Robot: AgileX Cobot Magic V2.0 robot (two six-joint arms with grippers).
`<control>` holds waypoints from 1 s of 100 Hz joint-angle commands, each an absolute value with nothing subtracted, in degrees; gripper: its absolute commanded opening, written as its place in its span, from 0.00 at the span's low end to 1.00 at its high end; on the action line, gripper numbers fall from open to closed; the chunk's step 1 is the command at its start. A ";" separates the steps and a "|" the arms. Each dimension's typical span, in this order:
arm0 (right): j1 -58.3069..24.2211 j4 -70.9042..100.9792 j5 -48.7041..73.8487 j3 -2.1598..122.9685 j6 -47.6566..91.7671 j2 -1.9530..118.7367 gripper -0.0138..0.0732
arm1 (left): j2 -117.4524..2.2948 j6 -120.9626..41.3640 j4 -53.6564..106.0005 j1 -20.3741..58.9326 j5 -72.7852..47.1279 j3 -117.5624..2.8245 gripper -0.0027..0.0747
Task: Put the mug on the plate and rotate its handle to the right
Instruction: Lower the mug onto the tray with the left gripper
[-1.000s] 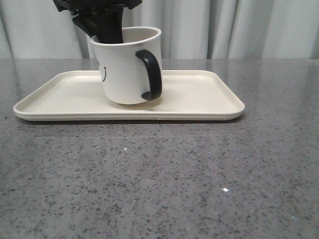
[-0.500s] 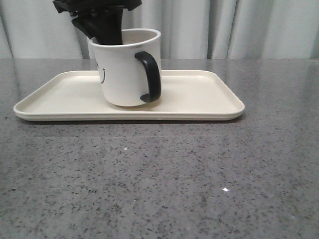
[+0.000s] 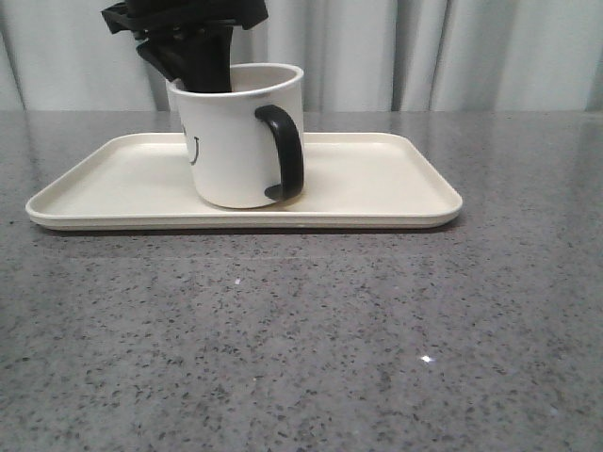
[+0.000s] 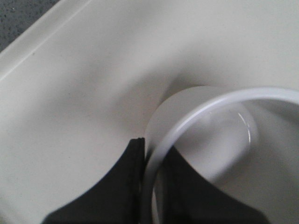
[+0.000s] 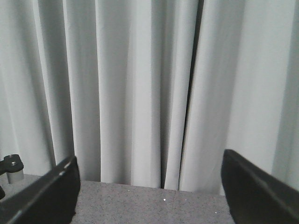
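On the plate (image 3: 377, 184), left of its middle, I see the mug (image 3: 231, 141) standing with its base down on the cream surface, though it leans slightly, the rim tipped a little. Its handle (image 3: 283, 151) faces toward my front camera and somewhat to the right of the mug body, and part of the black smiley print (image 3: 195, 144) shows on the mug's left flank. My left gripper (image 3: 203, 75) comes down from above onto the far-left part of the mug's rim. Through the left wrist camera I see its two dark fingers (image 4: 117, 186) pinched on the thin white wall (image 4: 154, 154), one inside the mug and one outside, so it is clamped on the mug. My right gripper (image 5: 149, 196) is well away from the mug, spread wide with nothing between its fingers, pointed at the grey curtain (image 5: 140, 84) beyond the speckled table (image 3: 301, 339).
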State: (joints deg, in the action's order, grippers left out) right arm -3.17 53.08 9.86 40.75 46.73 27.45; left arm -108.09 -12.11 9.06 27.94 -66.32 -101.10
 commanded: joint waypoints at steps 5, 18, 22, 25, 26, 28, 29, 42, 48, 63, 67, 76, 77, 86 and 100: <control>-3.32 53.83 7.27 42.84 47.19 28.27 0.87 | -105.45 -12.05 9.92 28.28 -64.46 -102.82 0.01; -3.32 53.83 7.27 42.84 47.19 28.27 0.87 | -105.45 -11.94 10.03 28.28 -64.46 -102.82 0.01; -3.32 53.83 7.27 42.84 47.19 28.27 0.87 | -105.45 -11.94 10.03 28.28 -64.46 -102.82 0.01; -3.32 53.83 7.27 42.84 47.19 28.27 0.87 | -105.45 -11.94 10.03 28.28 -64.59 -102.82 0.01; -3.32 53.83 7.27 42.84 47.19 28.27 0.87 | -105.45 -11.94 10.03 28.28 -64.59 -102.82 0.01; -3.32 53.83 7.27 42.84 47.19 28.27 0.87 | -105.45 -11.94 10.03 28.28 -64.59 -102.82 0.01; -3.32 53.83 7.27 42.84 47.19 28.27 0.87 | -105.45 -11.94 10.03 28.28 -64.59 -102.82 0.01; -3.32 53.83 7.27 42.84 47.19 28.27 0.87 | -105.45 -11.86 10.11 28.28 -64.85 -102.82 0.01; -3.32 53.83 7.27 42.84 47.19 28.27 0.87 | -105.45 -11.86 10.11 28.28 -64.99 -102.82 0.01; -3.32 53.83 7.27 42.84 47.19 28.27 0.87 | -105.45 -11.86 10.11 28.28 -65.50 -102.82 0.06; -3.32 53.83 7.27 42.84 47.19 28.27 0.87 | -105.45 -11.86 10.11 28.28 -65.65 -102.82 0.09; -3.32 53.83 7.27 42.84 47.19 28.27 0.87 | -105.45 -11.86 10.11 28.28 -65.77 -102.82 0.19; -3.32 53.83 7.27 42.84 47.19 28.27 0.87 | -105.45 -11.86 10.11 28.28 -65.75 -102.82 0.20; -3.32 53.83 7.27 42.84 47.19 28.27 0.87 | -105.45 -11.86 10.11 28.28 -66.09 -102.93 0.30; -3.32 53.83 7.27 42.84 47.19 28.27 0.87 | -105.45 -11.86 10.11 28.28 -66.33 -102.93 0.38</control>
